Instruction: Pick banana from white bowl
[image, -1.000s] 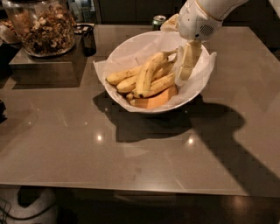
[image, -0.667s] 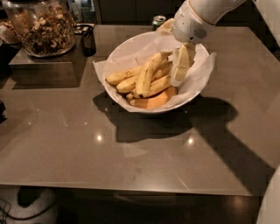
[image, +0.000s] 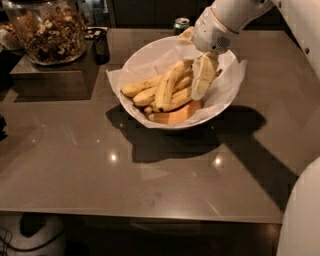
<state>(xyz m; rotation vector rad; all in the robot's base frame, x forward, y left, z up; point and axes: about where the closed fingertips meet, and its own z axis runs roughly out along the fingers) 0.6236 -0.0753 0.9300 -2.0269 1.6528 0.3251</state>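
Observation:
The wide white bowl (image: 141, 61), lined with crinkled white paper, stands on the brown table at the centre back. Several yellow bananas (image: 167, 89) lie in it over an orange-tan piece (image: 175, 114). My gripper (image: 202, 84) hangs from the white arm at the upper right and reaches down into the right half of the bowl. Its tip is right against the right-hand end of the bananas. No banana is lifted off the pile.
A glass jar of nuts (image: 47, 30) stands on a dark raised block (image: 45, 75) at the back left, with a small black container (image: 101, 44) beside it. A green can (image: 181, 24) is behind the bowl. My white body (image: 302, 215) fills the lower right corner.
My gripper has shifted a little to the left and slightly lower inside the bowl, closer onto the bananas. The bananas and the bowl have not moved.

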